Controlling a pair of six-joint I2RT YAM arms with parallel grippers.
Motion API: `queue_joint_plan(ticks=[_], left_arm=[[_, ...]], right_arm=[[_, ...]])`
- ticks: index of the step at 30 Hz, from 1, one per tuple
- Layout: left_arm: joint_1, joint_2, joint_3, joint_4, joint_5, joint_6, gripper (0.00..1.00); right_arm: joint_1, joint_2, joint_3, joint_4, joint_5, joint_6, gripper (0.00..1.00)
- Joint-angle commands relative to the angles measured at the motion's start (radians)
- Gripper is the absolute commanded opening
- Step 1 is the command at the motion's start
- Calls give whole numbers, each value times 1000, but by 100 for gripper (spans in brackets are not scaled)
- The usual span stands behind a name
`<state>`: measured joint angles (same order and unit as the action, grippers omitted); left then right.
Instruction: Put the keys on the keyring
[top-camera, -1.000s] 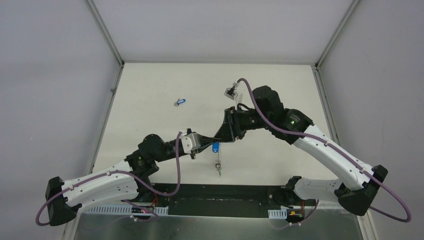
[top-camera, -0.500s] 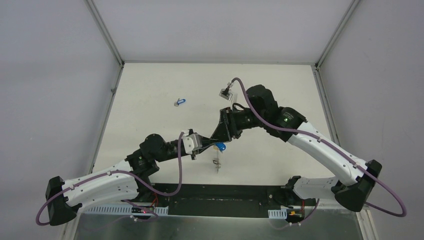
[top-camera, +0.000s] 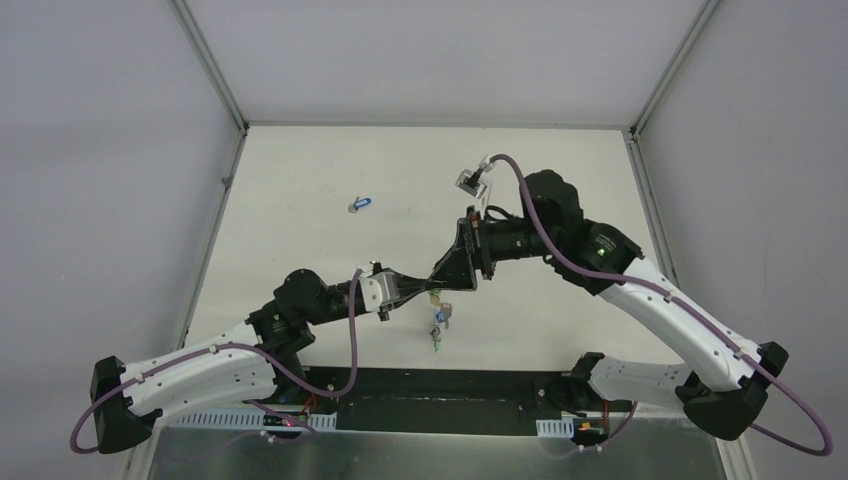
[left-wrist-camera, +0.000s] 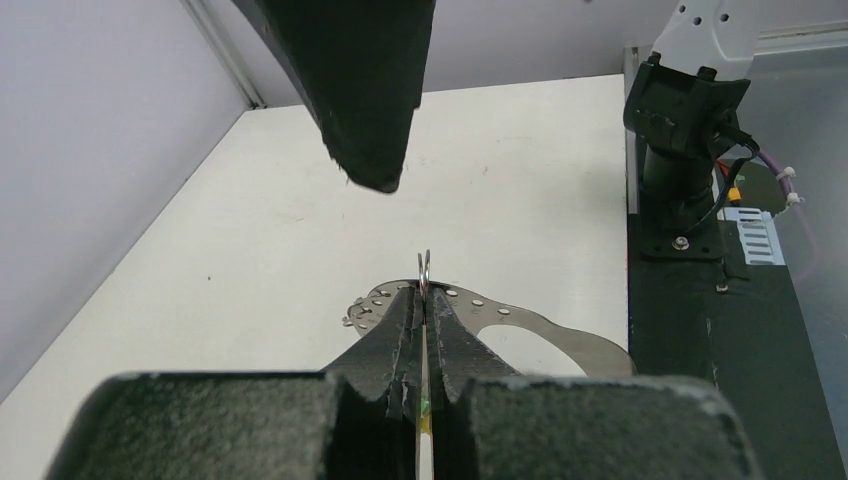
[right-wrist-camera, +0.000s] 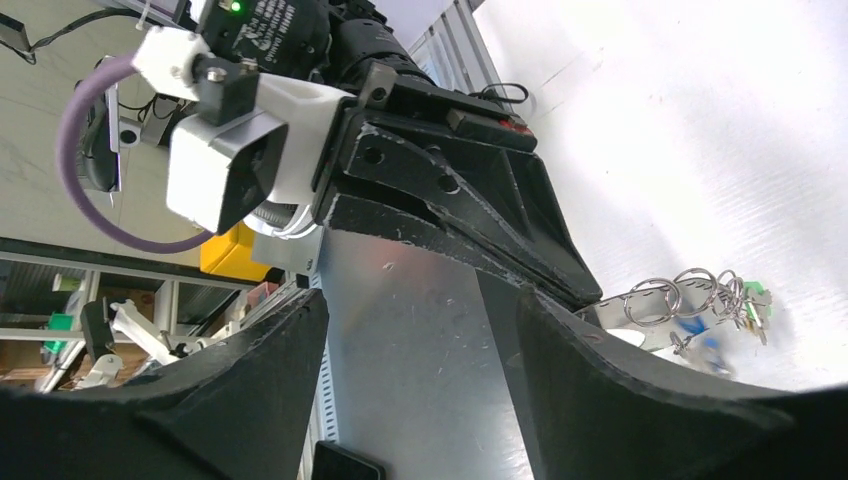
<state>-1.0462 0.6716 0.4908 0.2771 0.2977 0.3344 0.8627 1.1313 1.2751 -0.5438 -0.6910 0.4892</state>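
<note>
Right pincer (top-camera: 436, 284) has widened, left pincer (left-wrist-camera: 424, 300) clamped on keyring (left-wrist-camera: 470, 300), keys (top-camera: 440, 321) dangling beneath.

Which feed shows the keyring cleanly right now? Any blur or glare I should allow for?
Top external: even light and sharp, but the keys are tiny. Left wrist: the left gripper fills the foreground, soft and out of focus; the keyring shows broadside. Right wrist: strong wide-angle bend, the table washed out bright, the keys blurred.

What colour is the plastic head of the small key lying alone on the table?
The lone key has a blue head; best seen in the top external view.
</note>
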Motion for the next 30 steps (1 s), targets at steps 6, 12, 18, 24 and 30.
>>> queue_joint_plan(ticks=[6, 12, 18, 24, 30], left_arm=[[-1, -28, -8, 77, 24, 17, 0], [-1, -49, -28, 60, -33, -26, 0], [0, -77, -58, 33, -55, -70, 0], [0, -70, -59, 46, -35, -123, 0], [0, -21, -51, 110, -21, -237, 0]], right_arm=[[-11, -74, -12, -1, 126, -39, 74], [-71, -97, -73, -84, 226, -30, 76], [-177, -114, -157, -72, 116, -40, 77], [-188, -166, -245, 125, -71, -175, 77], [-187, -320, -436, 440, -163, -384, 82]])
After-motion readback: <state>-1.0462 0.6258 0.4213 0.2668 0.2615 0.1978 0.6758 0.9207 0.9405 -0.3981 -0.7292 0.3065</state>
